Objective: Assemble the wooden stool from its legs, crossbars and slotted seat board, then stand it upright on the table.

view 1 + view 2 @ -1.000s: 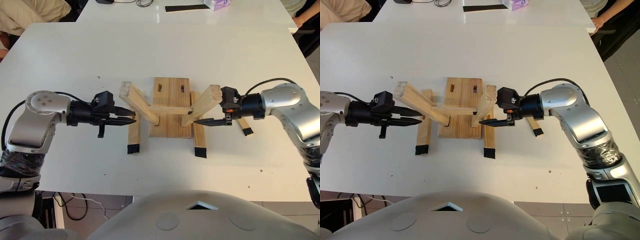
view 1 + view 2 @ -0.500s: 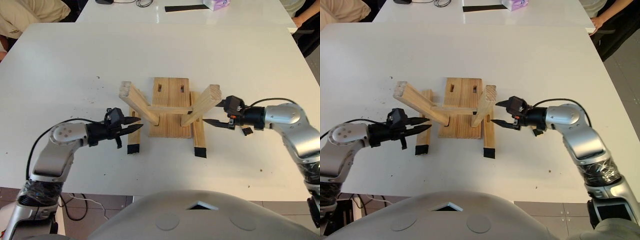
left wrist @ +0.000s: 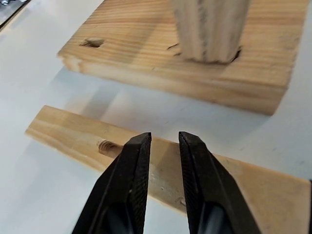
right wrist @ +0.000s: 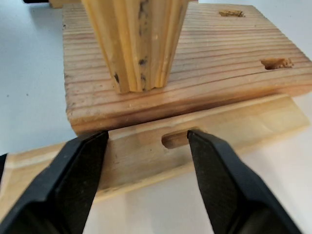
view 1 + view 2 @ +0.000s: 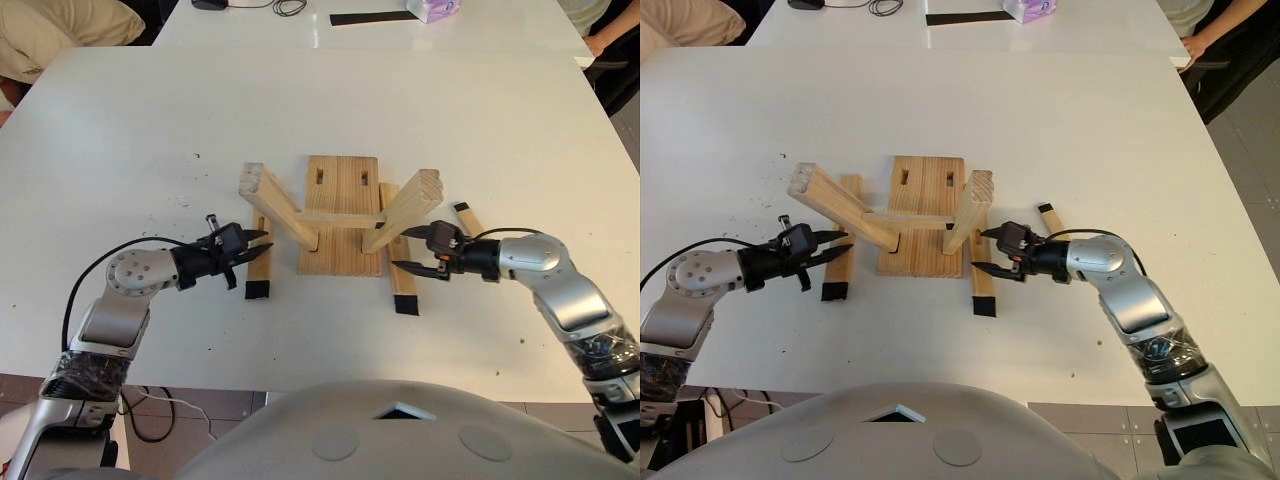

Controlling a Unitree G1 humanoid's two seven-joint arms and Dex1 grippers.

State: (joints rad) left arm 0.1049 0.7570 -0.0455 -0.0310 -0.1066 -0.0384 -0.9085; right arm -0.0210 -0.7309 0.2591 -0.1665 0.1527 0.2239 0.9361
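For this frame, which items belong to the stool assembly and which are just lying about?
Job: seat board, left fitted leg, right fitted leg, crossbar joining them, left loose leg under left gripper, right loose leg at right gripper, loose thin bar.
Lying about: black strip, purple box, cables, on the far table.

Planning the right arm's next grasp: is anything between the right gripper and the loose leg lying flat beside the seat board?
Nothing visible. The right gripper is open, close over the loose leg, with only that leg's wood in its gap. The fitted leg rises from the seat board beyond it.
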